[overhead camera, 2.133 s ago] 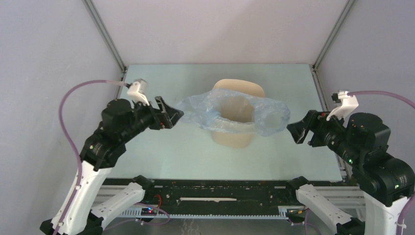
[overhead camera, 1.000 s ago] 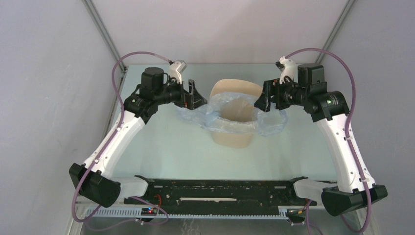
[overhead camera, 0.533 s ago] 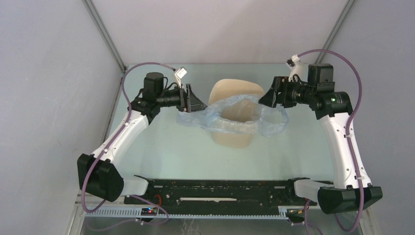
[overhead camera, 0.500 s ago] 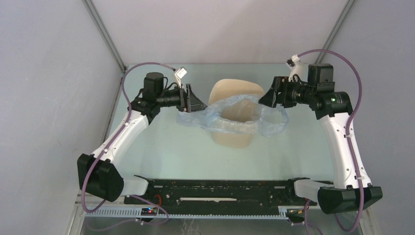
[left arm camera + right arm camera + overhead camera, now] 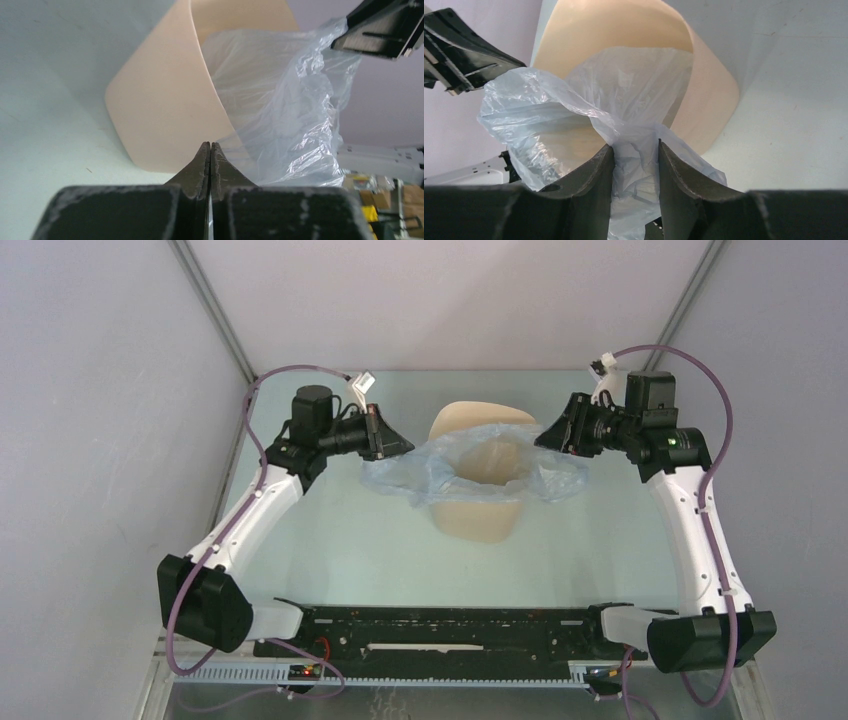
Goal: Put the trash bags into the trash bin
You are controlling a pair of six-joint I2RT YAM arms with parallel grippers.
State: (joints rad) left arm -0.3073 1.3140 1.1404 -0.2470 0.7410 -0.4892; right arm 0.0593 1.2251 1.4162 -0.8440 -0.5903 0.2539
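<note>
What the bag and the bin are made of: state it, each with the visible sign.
Bag: thin plastic film, it seems. It is pale blue, translucent and glossy, with fine crinkles, and the bin's wall shows through it. Bin: apparently moulded plastic, cream-beige, smooth with a dull sheen. Its thin wall curves evenly, with no seam or grain visible.
</note>
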